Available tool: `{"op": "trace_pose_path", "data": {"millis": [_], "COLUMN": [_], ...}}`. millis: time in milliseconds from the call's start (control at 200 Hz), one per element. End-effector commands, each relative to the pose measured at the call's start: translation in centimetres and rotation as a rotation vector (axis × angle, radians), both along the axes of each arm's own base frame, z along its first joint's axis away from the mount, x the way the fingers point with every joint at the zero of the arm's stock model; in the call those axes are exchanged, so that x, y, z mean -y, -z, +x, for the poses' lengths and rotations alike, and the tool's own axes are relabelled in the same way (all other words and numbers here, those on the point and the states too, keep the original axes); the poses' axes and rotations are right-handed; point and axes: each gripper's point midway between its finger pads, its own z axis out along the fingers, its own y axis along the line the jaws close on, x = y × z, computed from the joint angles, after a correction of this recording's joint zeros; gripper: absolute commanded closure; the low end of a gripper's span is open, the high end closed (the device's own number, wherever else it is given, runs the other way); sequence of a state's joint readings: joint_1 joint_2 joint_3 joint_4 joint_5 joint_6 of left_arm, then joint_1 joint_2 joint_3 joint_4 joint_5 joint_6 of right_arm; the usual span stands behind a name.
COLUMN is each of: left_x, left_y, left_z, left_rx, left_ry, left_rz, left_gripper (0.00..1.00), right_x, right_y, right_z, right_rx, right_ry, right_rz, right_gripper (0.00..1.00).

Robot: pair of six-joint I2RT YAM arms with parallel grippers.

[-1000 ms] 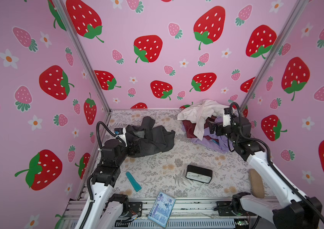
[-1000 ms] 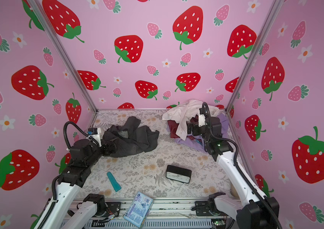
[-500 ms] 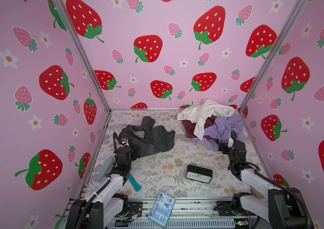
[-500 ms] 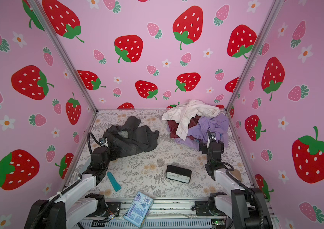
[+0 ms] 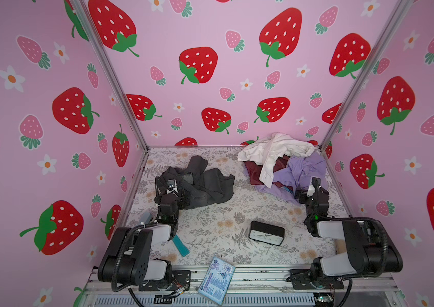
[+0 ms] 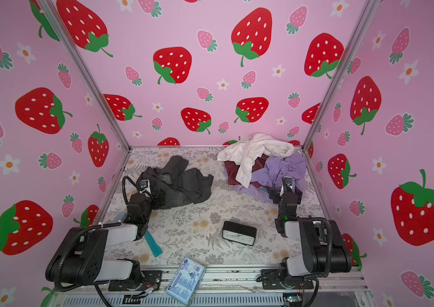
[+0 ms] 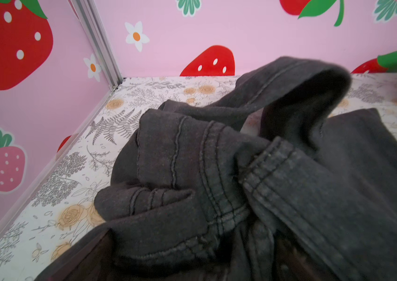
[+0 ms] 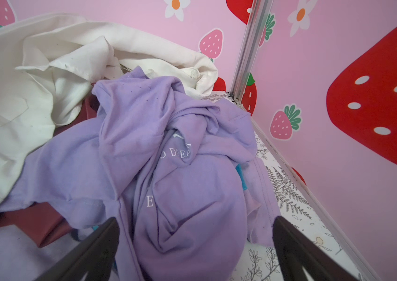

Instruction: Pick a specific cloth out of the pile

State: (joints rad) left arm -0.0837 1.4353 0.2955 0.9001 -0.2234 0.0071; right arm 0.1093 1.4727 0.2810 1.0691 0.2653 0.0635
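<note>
Floral tabletop [image 5: 218,212], strawberry walls all round, and the cloth [image 5: 202,186] lies in a dark heap back and left of the clock [image 5: 266,233], well apart from the pile [image 5: 277,159] back and right of the clock. Not picked up yet! At the cloth's edge sits the left gripper [image 5: 182,199], jaws open, gripping nothing. Over the lavender garment [image 8: 168,158] the right gripper [image 8: 195,220] gapes wide, gripping nothing.

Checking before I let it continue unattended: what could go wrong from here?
The open right gripper straddles the lavender garment; closing or moving could snag the wrong item. The left gripper sits against the cloth, so pulling back might drag it.
</note>
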Motion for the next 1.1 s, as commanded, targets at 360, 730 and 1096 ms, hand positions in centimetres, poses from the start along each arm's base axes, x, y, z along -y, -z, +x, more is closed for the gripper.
{"op": "trace_pose_path", "data": {"millis": [360,730,1096], "left_x": [-0.9,-0.5,-0.6], "left_y": [1.1,1.2,1.2], "left_z": [3.1,3.3,3.3], "left_rx": [-0.077,-0.088,-0.087], "left_ry": [0.008,0.055,0.053], "left_rz": [-0.079,-0.111,-0.108], "left_gripper": [0.01,0.01,0.01], "right_x": [-1.6,-1.9,-1.9], "right_y": [-0.3,-0.3,-0.2], "right_z": [0.5,0.6,0.6], "right_rx": [0.074,0.068,0.066], "right_ry": [-0.104,-0.113,-0.113], "right_rz": [0.001,-0.006,-0.008], "right_gripper": [0.0,0.0,0.0]}}
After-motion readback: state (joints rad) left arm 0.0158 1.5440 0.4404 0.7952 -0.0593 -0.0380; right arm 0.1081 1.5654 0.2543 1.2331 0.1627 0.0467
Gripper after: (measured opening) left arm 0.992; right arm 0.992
